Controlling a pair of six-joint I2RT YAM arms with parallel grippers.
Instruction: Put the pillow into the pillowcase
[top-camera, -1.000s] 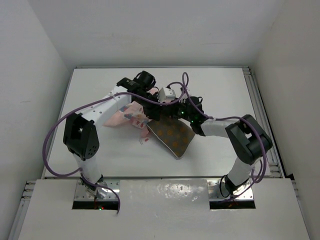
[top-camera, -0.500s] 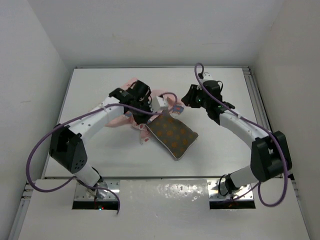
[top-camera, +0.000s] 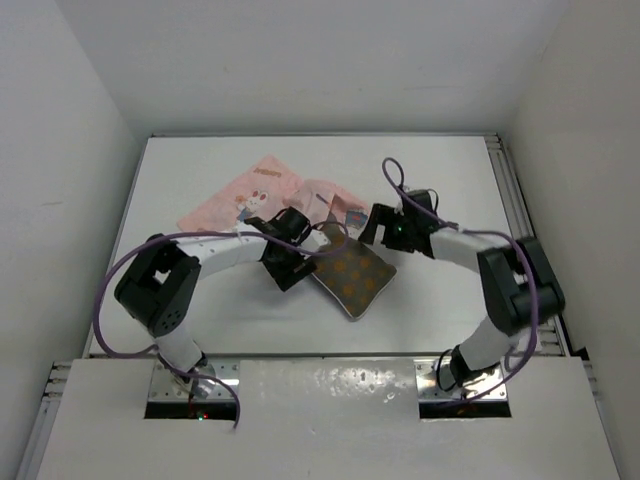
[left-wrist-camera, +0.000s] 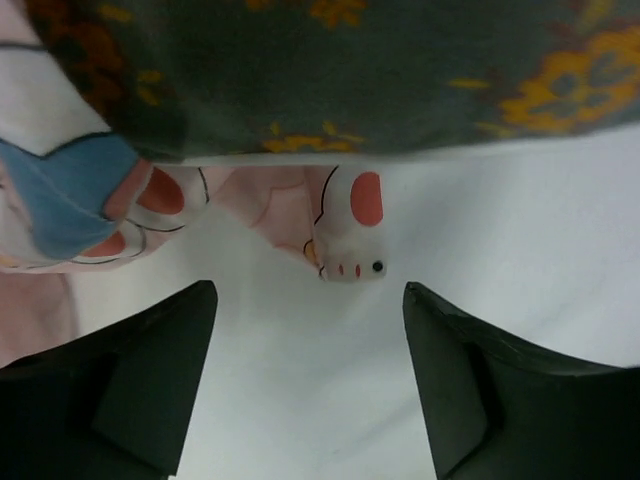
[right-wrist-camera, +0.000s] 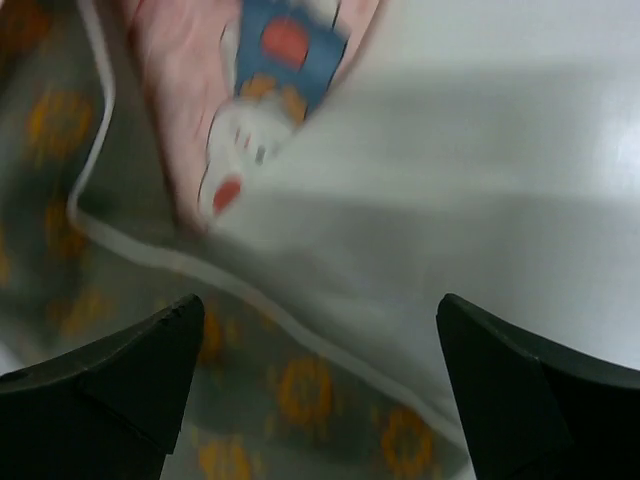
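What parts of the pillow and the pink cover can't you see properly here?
Top view: the left arm covers one corner of the pillow, so whether it sits inside the pillowcase is hidden.
Left wrist view: the picture's top edge cuts off most of the pillow.
Right wrist view: motion blur smears the pillowcase's cartoon figures.
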